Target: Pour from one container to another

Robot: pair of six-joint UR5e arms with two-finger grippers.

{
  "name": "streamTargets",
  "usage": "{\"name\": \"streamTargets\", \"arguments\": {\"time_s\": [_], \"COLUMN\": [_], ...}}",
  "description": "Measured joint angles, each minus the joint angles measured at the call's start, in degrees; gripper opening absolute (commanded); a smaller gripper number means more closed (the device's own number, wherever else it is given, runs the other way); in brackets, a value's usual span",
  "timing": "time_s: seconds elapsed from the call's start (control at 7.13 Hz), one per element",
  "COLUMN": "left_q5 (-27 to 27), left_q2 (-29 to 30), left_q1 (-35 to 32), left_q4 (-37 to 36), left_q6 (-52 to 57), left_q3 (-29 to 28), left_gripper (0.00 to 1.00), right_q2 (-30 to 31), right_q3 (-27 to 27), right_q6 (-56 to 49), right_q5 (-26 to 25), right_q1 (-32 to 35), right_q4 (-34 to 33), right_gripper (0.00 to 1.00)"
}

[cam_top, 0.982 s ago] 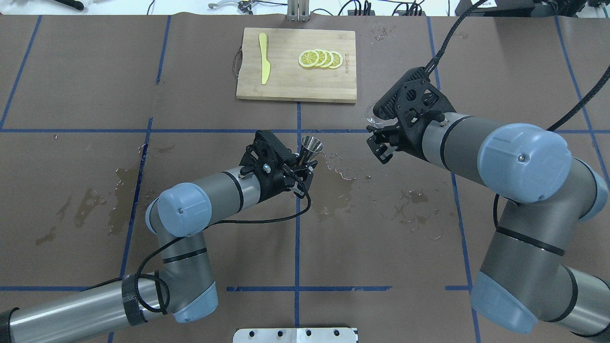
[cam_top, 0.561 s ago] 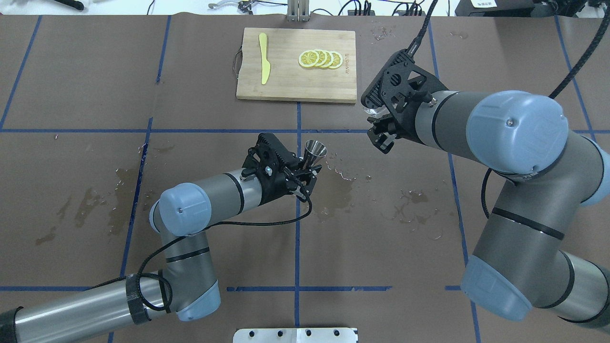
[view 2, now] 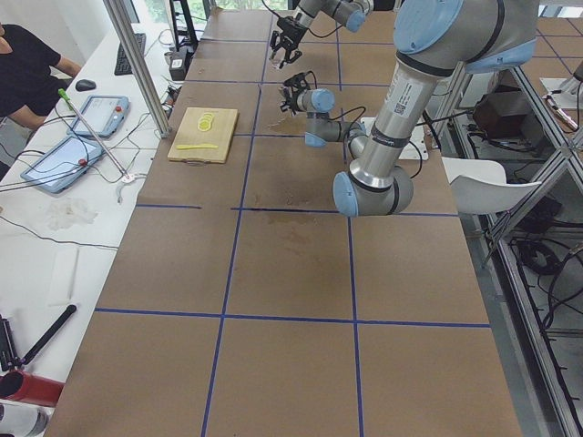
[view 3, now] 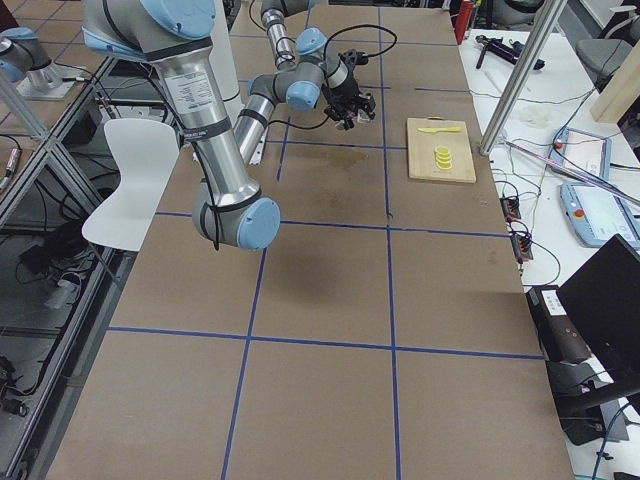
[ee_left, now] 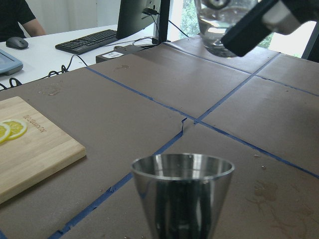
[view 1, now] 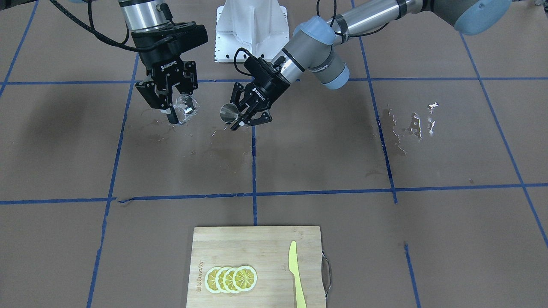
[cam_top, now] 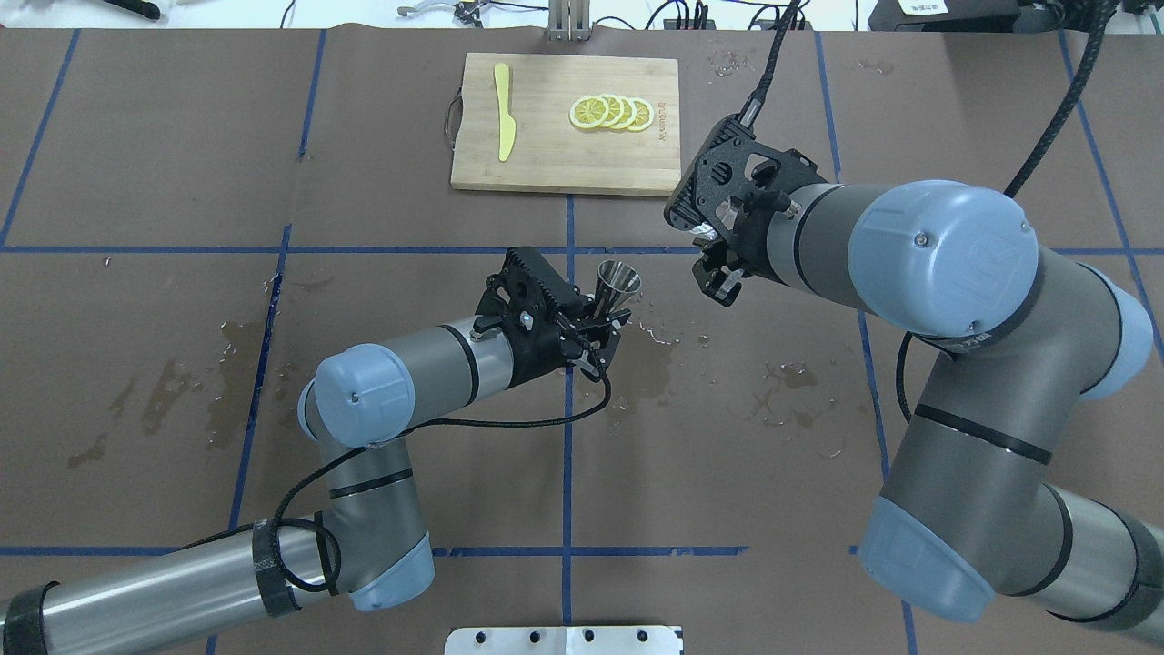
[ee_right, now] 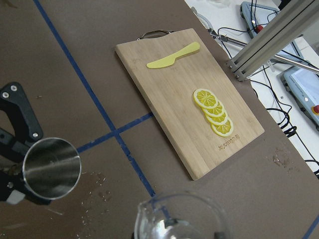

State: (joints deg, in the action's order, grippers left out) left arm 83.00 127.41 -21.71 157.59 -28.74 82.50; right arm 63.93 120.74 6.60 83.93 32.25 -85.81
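Note:
A steel cone-shaped cup (cam_top: 617, 277) is held upright above the table near the middle, with my left gripper (cam_top: 606, 309) shut on its lower part. In the left wrist view the cup (ee_left: 182, 194) fills the bottom centre. A clear glass (view 1: 187, 106) hangs tilted in my right gripper (view 1: 179, 110), which is shut on it. In the overhead view the right gripper (cam_top: 715, 262) sits right of the cup and apart from it. The right wrist view shows the glass rim (ee_right: 179, 219) at the bottom and the steel cup (ee_right: 51, 168) lower left.
A wooden cutting board (cam_top: 564, 155) lies at the table's far side with several lemon slices (cam_top: 611, 112) and a yellow knife (cam_top: 503, 109). Wet stains (cam_top: 791, 391) spot the brown paper around the middle. Operators' desks with screens line the far edge.
My right gripper has turned a little, keeping the glass about as near to the steel cup as before. The left gripper has shifted slightly right with the cup.

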Motion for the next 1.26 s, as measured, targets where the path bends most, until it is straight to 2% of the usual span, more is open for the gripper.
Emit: {"name": "streamTargets", "arguments": {"time_s": [0.7,1.26], "left_q5": [-0.05,-0.06], "left_q2": [0.36,0.47], "left_q1": [0.00,0.00], "left_q4": [0.00,0.00], "left_q6": [0.00,0.00], "left_q3": [-0.59,-0.67], "left_gripper": [0.00,0.00], "right_q2": [-4.21,-7.77], "right_q3": [-0.36,-3.54], "right_q6": [-9.52,-14.09], "right_q5": [-6.47,-9.70], "right_q1": [-4.13,-4.71], "right_q4": [-6.85,-8.29], "right_gripper": [0.00,0.00]}}
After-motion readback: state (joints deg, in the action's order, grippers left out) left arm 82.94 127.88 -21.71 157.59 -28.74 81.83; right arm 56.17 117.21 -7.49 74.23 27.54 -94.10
